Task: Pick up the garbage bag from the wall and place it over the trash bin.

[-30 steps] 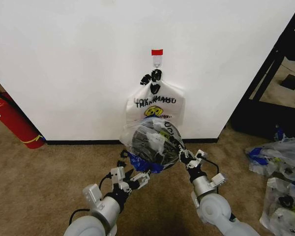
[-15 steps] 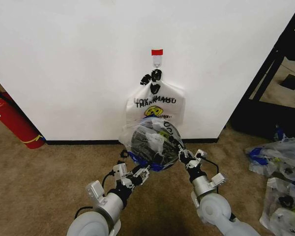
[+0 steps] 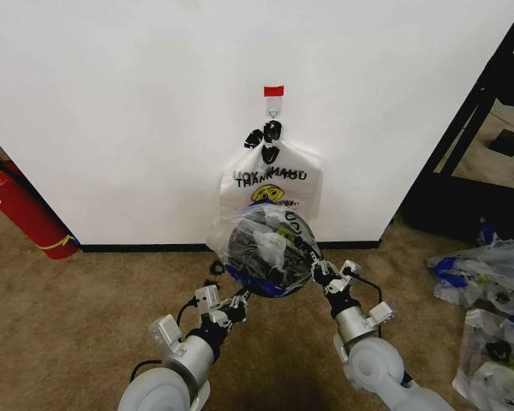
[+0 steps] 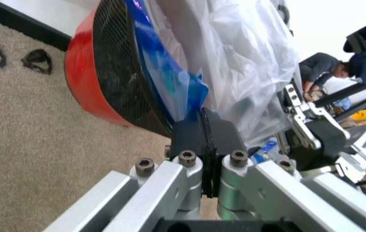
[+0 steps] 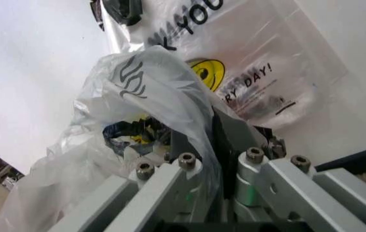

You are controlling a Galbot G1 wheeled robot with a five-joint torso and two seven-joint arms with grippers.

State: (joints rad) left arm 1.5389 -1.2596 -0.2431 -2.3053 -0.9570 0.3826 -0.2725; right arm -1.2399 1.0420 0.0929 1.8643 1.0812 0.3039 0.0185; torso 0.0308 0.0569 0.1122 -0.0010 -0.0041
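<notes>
Jaws clenched on both sides: left gripper pinches the blue edge of the garbage bag at the rim of the trash bin; right gripper grips film on the opposite side. Bag spans between them, over the bin mouth. Step: seating it. Next, I'd judge: pull the film down past the rim evenly, no tearing. Bin holds bag film, nothing else visible. 2nd bag hangs on the wall hook beyond.

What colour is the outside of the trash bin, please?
Red, with a dark meshed upper part; the trash bin shows best in the left wrist view.
</notes>
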